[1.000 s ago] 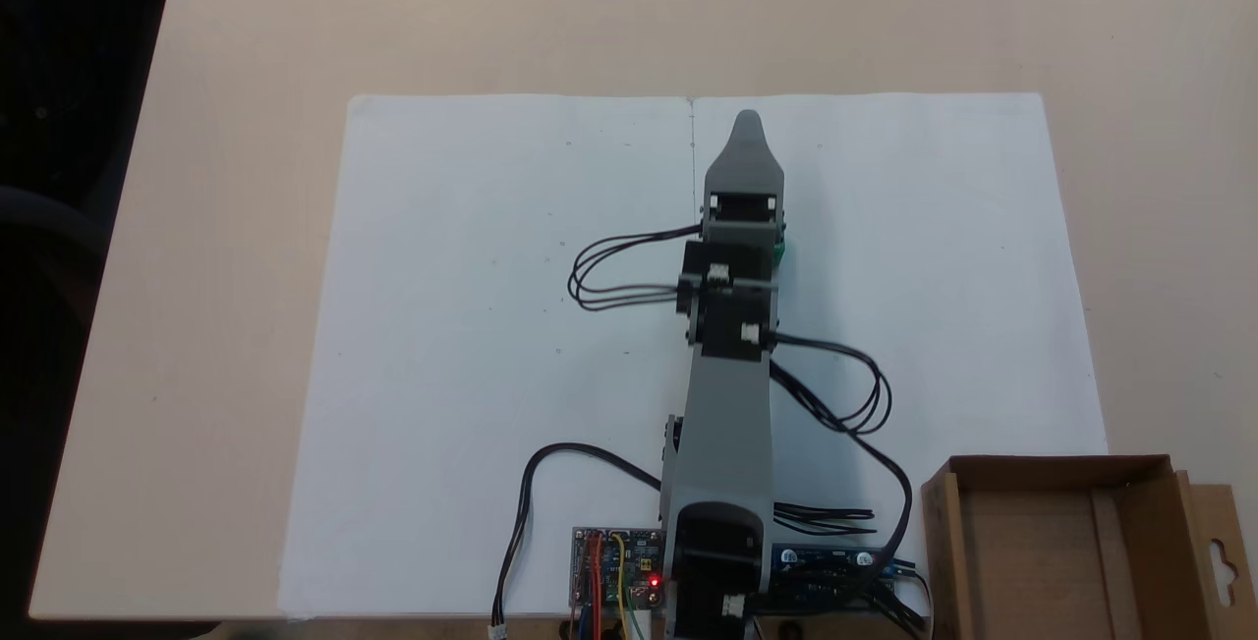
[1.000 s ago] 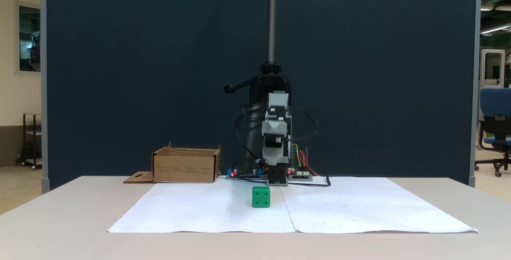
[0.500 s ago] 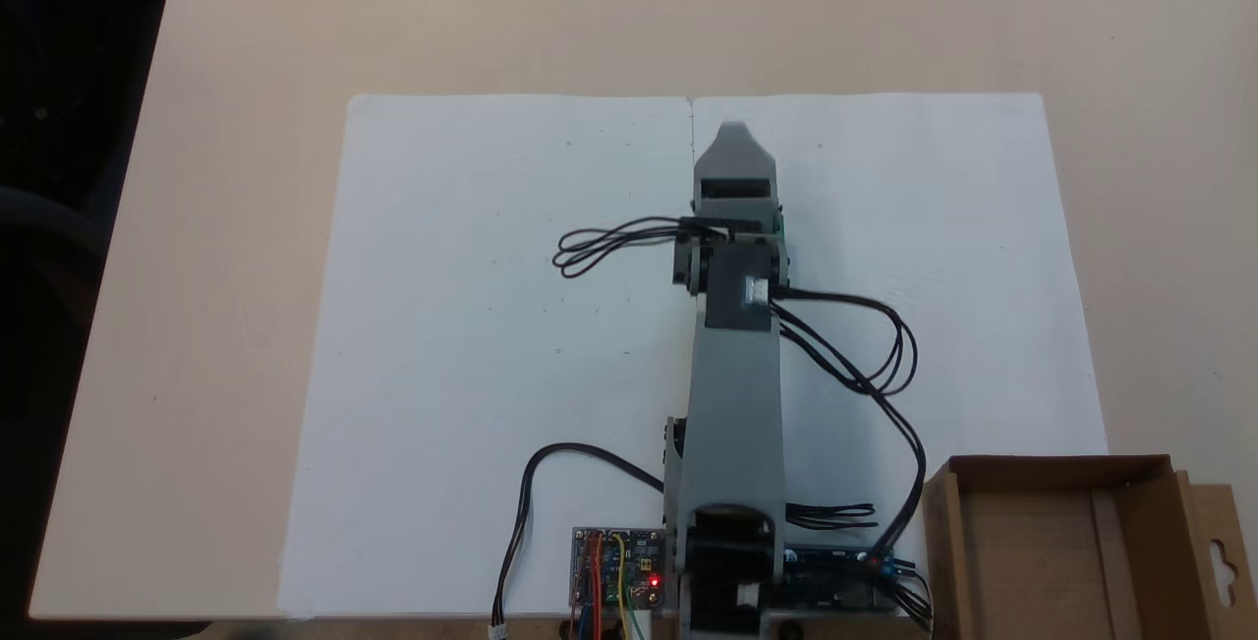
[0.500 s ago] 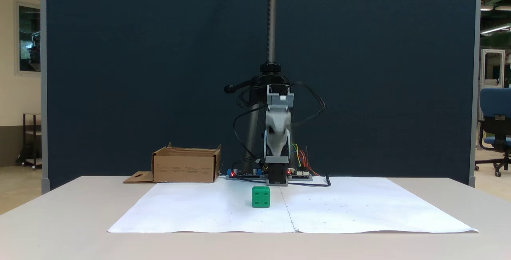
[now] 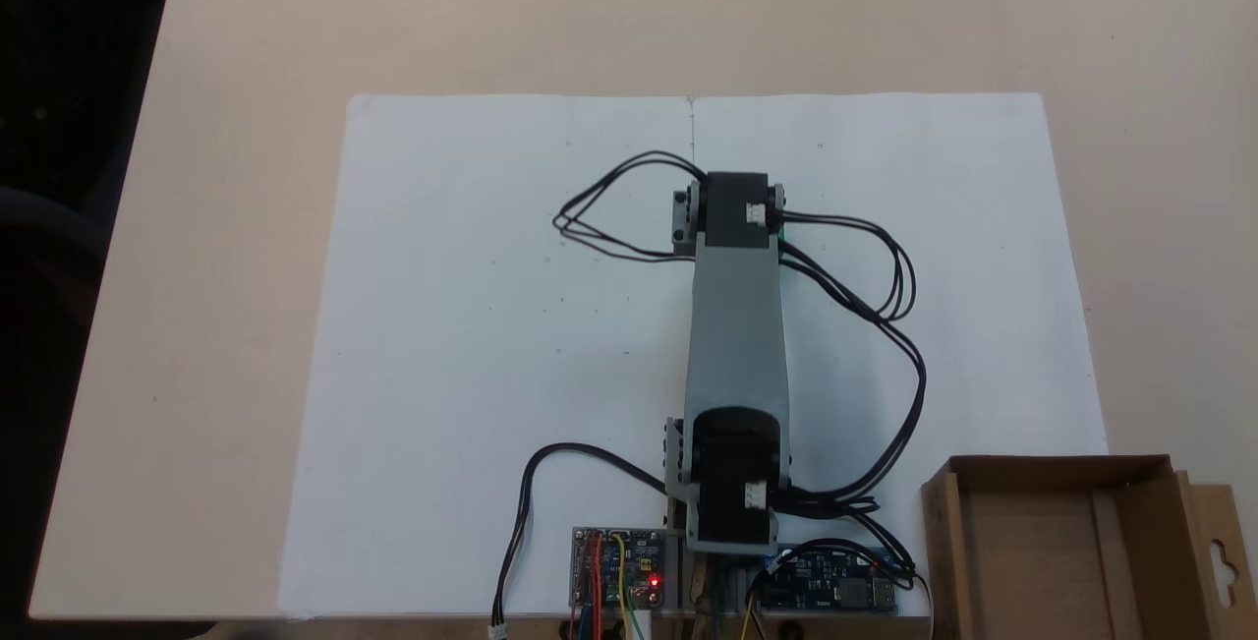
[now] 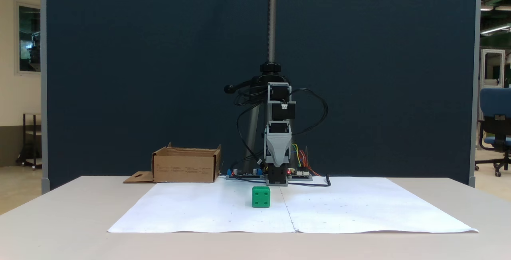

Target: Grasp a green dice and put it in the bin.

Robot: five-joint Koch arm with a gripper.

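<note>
In a fixed view from above, the arm (image 5: pixel 735 325) stretches out from its base along the middle of the white paper (image 5: pixel 491 325), probably to bring the hand over the dice. From here its own links cover what lies beneath its far end. The bin (image 5: pixel 1022 561) stands at the bench (image 5: pixel 246 227) edge, right of the base and well apart from the far end, so a drop will need a swing to that side. I count one arm, one bin, and two circuit boards (image 5: pixel 614 576) at the base.

In a fixed view from the front, the green dice (image 6: pixel 261 196) sits flat on the paper just left of the centre seam, free of any grip. The hand (image 6: pixel 277 163) points downward above the bench, farther back than the dice. Its jaws overlap from here, so I cannot tell how wide it stands. The bin (image 6: pixel 185 166) stands left of the base, its hang-tab flap (image 6: pixel 137 178) lying flat. One dice; grasping is not yet done.
</note>
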